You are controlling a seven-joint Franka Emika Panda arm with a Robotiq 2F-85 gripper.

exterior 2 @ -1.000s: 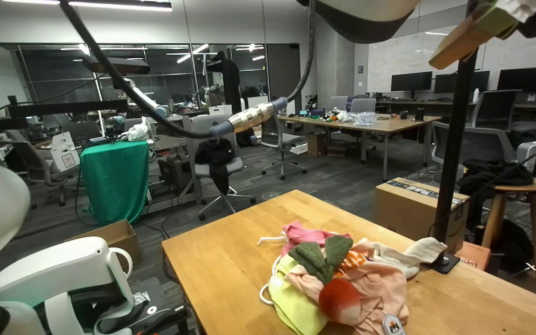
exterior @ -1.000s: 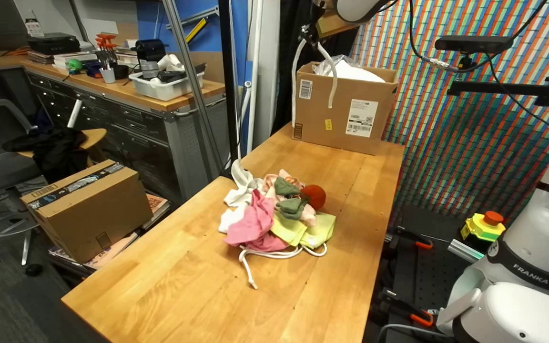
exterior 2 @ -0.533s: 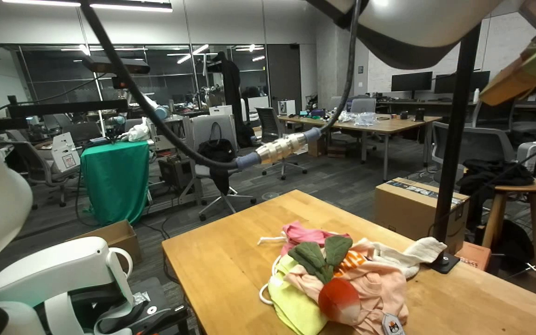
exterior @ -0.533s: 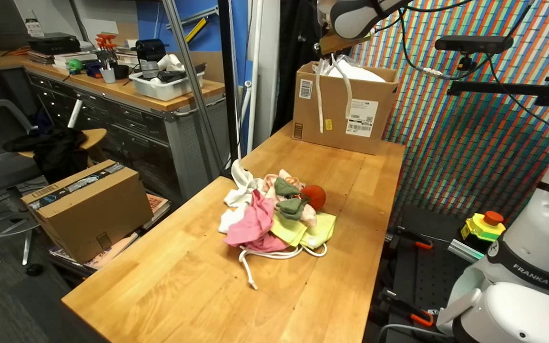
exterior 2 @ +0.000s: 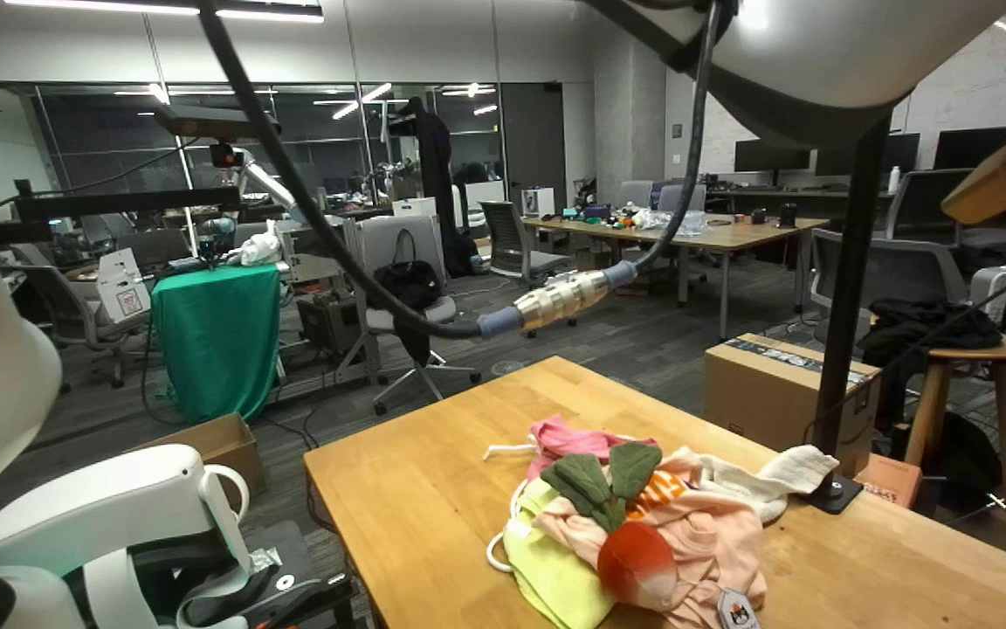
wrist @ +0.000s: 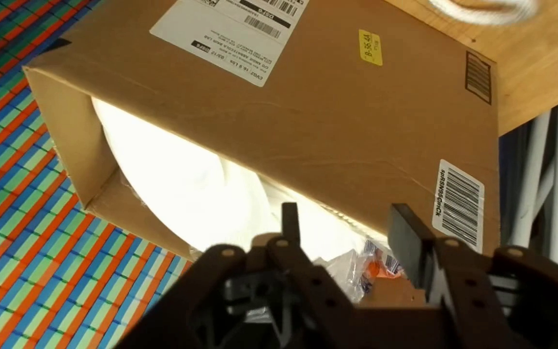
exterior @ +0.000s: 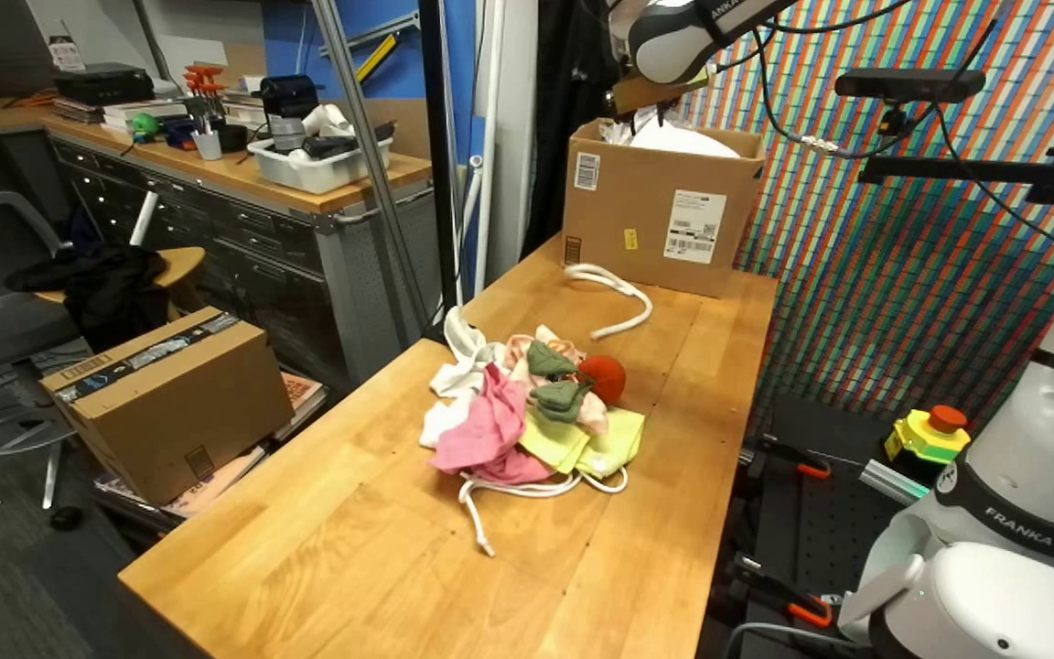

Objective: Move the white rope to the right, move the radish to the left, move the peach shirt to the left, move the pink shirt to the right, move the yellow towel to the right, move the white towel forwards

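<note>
1. Fingers point(wrist: 409, 245) of the gripper point(wrist: 347, 232) stand apart at middling width, free space between them.
2. Directly behind them in the wrist view, an open cardboard box point(exterior: 628, 210); a white item point(exterior: 678, 139) and clear plastic show at its top. An exterior view puts the gripper just above it.
3. The white rope point(exterior: 642, 296) lies curved on the wooden table point(exterior: 381, 549), between box and cloth heap; blurred in the wrist view.
4. In the heap, the radish point(exterior 2: 637, 559) sits on the peach shirt point(exterior 2: 717, 533), green leaves point(exterior 2: 590, 494) spread over the cloths.
5. Peach cloth overlaps the yellow towel point(exterior 2: 555, 568).
6. The pink shirt point(exterior: 486, 426) touches the yellow towel; the white towel point(exterior 2: 752, 485) reaches toward a black post point(exterior 2: 852, 288).
7. A thin white cord point(exterior: 536, 491) loops out from beneath.
</note>
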